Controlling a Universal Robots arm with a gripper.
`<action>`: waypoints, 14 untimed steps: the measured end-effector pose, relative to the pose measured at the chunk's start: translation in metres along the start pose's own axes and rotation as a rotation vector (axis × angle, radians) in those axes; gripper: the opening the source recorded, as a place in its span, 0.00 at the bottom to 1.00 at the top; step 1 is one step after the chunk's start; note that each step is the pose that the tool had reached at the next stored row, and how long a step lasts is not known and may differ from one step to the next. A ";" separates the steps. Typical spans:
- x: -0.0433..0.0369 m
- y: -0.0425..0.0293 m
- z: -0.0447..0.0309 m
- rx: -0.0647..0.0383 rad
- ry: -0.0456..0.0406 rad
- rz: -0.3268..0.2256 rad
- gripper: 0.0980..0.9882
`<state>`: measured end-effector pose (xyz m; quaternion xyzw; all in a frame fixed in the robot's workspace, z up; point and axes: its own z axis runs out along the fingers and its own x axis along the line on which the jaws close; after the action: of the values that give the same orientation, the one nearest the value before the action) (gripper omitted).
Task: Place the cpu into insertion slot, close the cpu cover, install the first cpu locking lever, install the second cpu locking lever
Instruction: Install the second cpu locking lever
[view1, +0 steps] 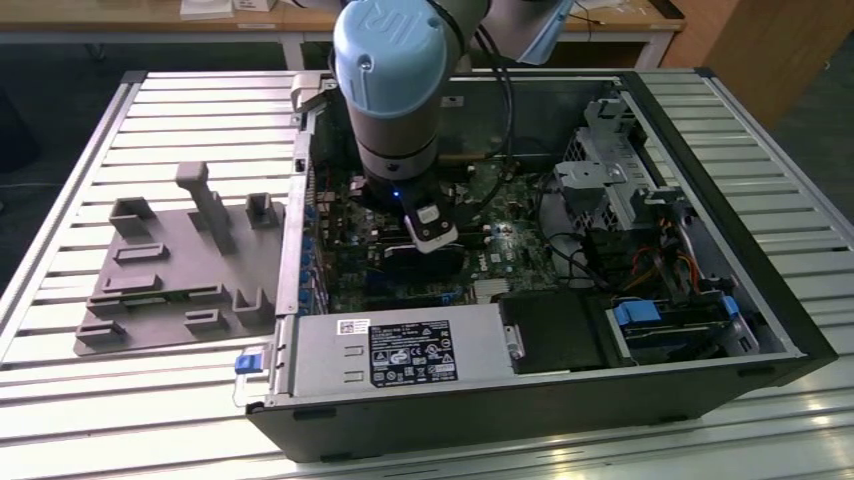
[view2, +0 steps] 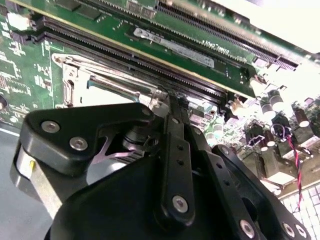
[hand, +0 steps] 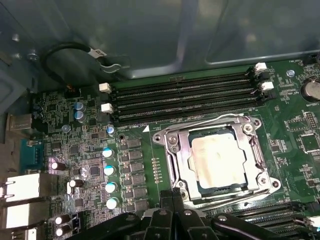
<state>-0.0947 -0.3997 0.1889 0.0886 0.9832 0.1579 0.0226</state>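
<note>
One robot arm (view1: 395, 90) reaches down into an open computer case (view1: 694, 330) that lies on a slatted metal tabletop (view1: 80, 250). Going from the exterior view's left to its right: a grey moulded fixture tray (view1: 174, 275) rests on the tabletop just beside the case; next comes the green motherboard (view1: 347, 270) inside the case, with the arm's blue-grey wrist directly above it; then a tangle of cables and silver drive cages (view1: 607, 175) fill the exterior view's right side. A silver power supply box (view1: 387, 355) sits along the near edge of the case.

The end effector (hand: 172, 212) hangs low over the motherboard, close to the socket. Its black fingers (hand: 165, 205) appear pressed together with nothing between them.

In the first wrist view, the cpu (hand: 217, 160), a pale silvery square, lies seated in the insertion slot (hand: 246, 187). The cpu cover (hand: 182, 155), a silver metal frame, lies flat around the chip, its window showing the chip's top. Thin wire locking levers (hand: 205, 122) run along the frame's edges; whether they are latched cannot be told. Long black memory slots (hand: 185, 97) lie just beyond the socket.
</note>
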 end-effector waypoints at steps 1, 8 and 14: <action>0.0000 0.0000 -0.0002 0.000 0.0000 0.000 0.01; -0.0005 0.0036 -0.0108 0.000 0.0000 0.000 0.01; -0.0010 0.0093 -0.0278 0.000 0.0000 0.000 0.01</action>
<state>-0.0942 -0.3997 0.2183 0.0886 0.9832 0.1579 0.0226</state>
